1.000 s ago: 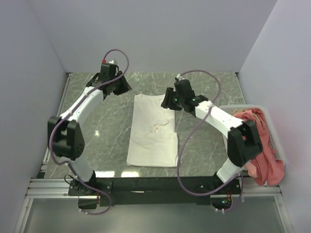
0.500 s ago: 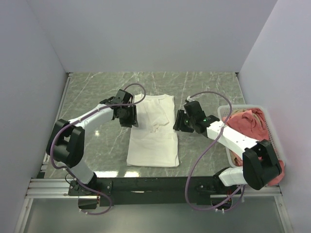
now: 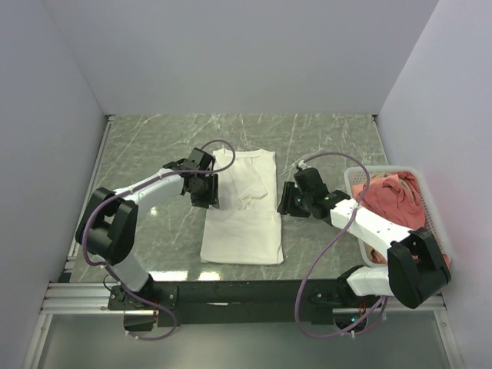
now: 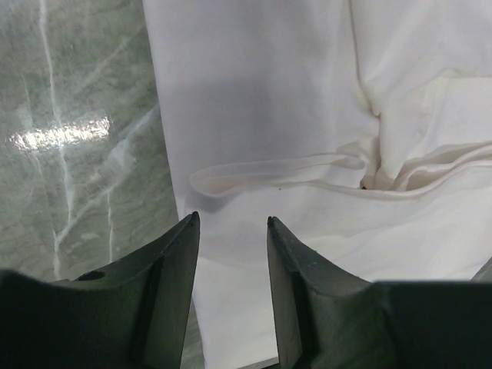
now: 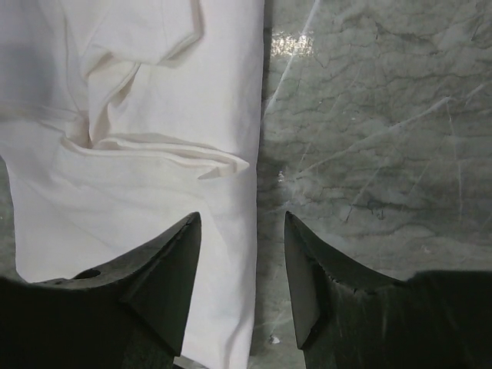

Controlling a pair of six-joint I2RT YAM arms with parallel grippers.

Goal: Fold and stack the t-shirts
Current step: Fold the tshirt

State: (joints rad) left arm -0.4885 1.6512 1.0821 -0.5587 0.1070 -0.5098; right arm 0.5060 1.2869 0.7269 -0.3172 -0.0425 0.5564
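Note:
A white t-shirt lies partly folded in a long strip on the marble table, with a rumpled fold across its middle. My left gripper is open and empty, low over the shirt's left edge. My right gripper is open and empty, low over the shirt's right edge. The rumpled fold shows in both wrist views, in the left wrist view and the right wrist view. A salmon-pink shirt sits bunched in the basket at the right. No red print shows.
A white slatted basket stands at the table's right edge beside the right arm. The green marble table is walled at the back and both sides. A black rail runs along the near edge.
Both arms came down from the far end of the shirt toward its middle; the shirt still lies partly folded. In the last half second both grippers shifted slightly closer to the shirt's edges.

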